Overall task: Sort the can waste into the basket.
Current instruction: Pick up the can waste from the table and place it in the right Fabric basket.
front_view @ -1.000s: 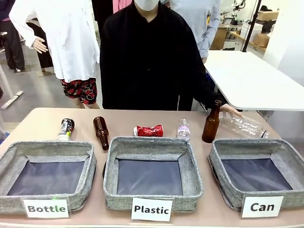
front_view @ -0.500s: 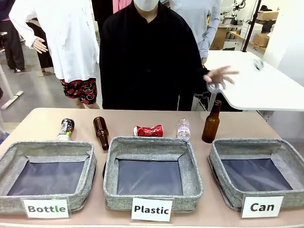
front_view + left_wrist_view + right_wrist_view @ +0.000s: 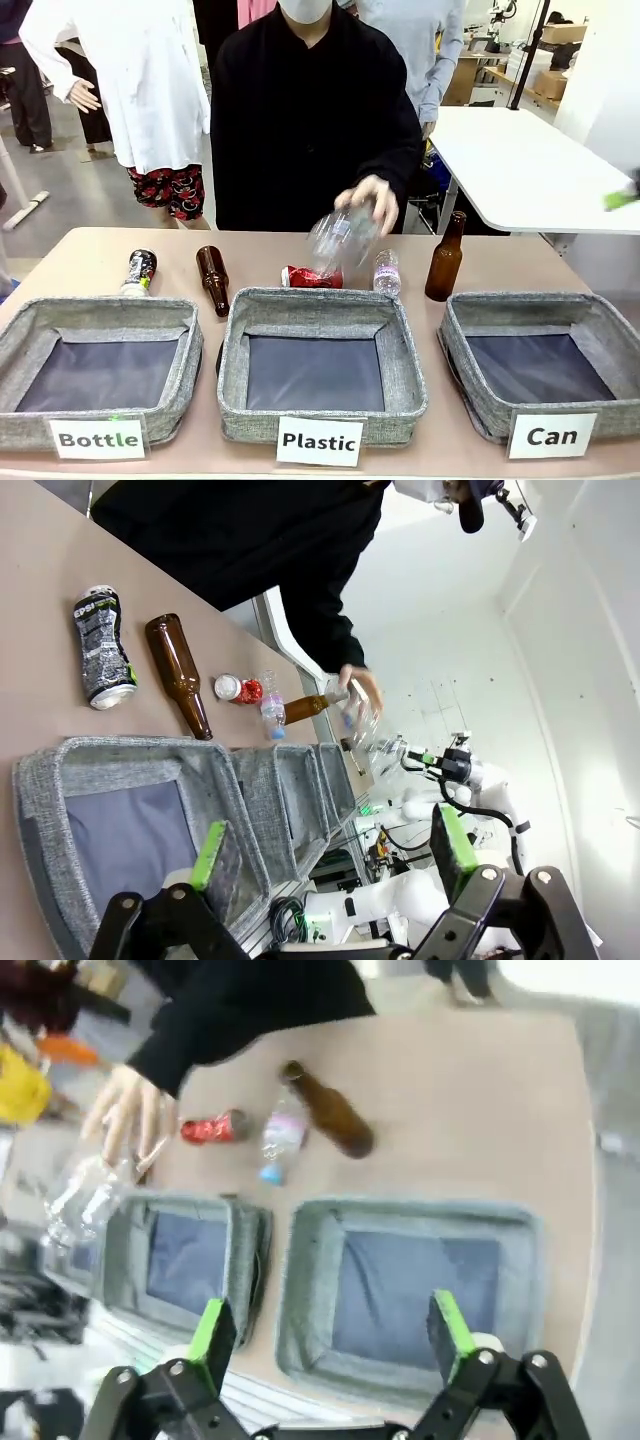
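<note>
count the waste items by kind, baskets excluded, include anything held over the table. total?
Cans: 2, crushed red can and dark printed can.
Brown glass bottles: 2, lying brown bottle and upright brown bottle.
Clear plastic bottles: 2, small plastic bottle lying, large plastic bottle in the person's hand.
Total: 6.

Red can crushed, on side, ctr; dark can lying far left; grey basket front right.

The beige tabletop carries three grey woven-fabric rectangular baskets in a near row: the "Bottle" basket, the "Plastic" basket, the "Can" basket; behind them lie a dark printed can, a brown glass bottle, a crushed shiny red can, a small clear plastic bottle; a second brown glass bottle stands upright.
</note>
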Tool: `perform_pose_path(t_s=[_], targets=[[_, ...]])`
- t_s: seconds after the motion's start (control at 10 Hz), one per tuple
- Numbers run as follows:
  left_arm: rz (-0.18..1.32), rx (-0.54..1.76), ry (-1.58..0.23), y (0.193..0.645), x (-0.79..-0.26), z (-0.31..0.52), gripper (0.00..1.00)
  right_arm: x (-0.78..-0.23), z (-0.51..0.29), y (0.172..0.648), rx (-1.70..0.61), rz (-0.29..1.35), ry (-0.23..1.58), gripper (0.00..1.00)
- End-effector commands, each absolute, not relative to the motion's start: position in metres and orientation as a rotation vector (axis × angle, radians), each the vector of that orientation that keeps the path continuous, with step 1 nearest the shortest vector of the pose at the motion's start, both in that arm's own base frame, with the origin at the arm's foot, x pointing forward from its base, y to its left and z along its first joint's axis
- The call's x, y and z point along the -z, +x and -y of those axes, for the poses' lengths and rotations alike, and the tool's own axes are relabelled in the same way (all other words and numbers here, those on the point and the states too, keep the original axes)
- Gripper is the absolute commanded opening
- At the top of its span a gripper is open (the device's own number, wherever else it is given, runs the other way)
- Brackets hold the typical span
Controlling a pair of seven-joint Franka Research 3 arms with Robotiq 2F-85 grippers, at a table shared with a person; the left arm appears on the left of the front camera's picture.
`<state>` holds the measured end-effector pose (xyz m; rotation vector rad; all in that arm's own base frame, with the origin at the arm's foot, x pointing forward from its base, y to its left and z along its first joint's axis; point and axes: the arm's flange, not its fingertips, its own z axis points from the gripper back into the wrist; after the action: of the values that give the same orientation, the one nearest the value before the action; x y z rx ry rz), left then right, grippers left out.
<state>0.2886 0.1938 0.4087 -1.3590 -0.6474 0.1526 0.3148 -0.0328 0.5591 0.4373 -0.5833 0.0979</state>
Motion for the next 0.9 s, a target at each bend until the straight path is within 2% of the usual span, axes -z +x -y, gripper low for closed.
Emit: perform_pose_path(t_s=[0.0, 0.1, 0.3, 0.5, 0.7, 0.8], targets=[[0.678, -0.135, -1.370, 0.288, -0.410, -0.195, 1.00, -0.529, -0.060, 0.379, -0.233, 0.537, 0.360, 1.00], [0.678, -0.135, -1.370, 0.288, -0.410, -0.195, 1.00, -0.518, -0.088, 0.393, -0.306, 0.513, 0.346, 1.00], [0.678, -0.135, -1.370, 0.288, -0.410, -0.195, 1.00, -0.539, -0.040, 0.373, -0.280, 0.572, 0.437, 1.00], [0.678, -0.135, -1.370, 0.288, -0.410, -0.195, 1.00, -0.547, 0.061, 0.307, -0.155, 0.614, 0.542, 1.00], [0.678, -0.135, -1.370, 0.288, -0.410, -0.195, 1.00, -0.537, 0.130, 0.243, 0.026, 0.663, 0.619, 1.00], [0.678, -0.135, -1.370, 0.288, -0.410, -0.195, 1.00, -0.528, 0.154, 0.218, 0.150, 0.679, 0.602, 1.00]])
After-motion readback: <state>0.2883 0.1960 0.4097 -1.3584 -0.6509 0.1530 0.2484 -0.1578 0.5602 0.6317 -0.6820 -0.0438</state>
